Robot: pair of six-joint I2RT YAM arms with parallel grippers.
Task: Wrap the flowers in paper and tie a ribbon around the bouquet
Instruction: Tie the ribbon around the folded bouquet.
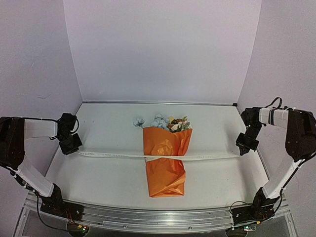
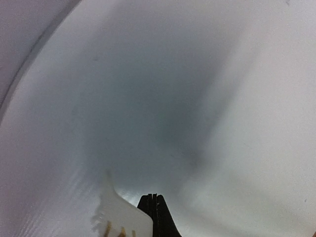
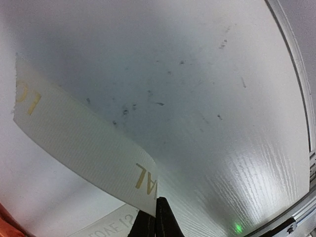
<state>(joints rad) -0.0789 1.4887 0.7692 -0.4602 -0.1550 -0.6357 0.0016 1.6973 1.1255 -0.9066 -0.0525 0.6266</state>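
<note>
The bouquet (image 1: 166,168) lies in the middle of the table, a cone of orange paper (image 1: 165,180) with its narrow end toward me. Pale blue, white and brown flowers (image 1: 170,123) show at its far, wide end. The white ribbon (image 1: 113,155) runs taut from side to side across the cone's middle. My left gripper (image 1: 72,147) is shut on the ribbon's left end, and my right gripper (image 1: 244,149) is shut on its right end. In the left wrist view the ribbon (image 2: 123,216) sits beside the closed gripper (image 2: 154,197). In the right wrist view the lettered ribbon (image 3: 84,140) leaves the closed gripper (image 3: 157,203).
The white table (image 1: 98,182) meets a metal rail (image 1: 158,217) at its near edge, where both arm bases stand. Pale walls close in the back and both sides. The table's right edge (image 3: 296,74) shows in the right wrist view.
</note>
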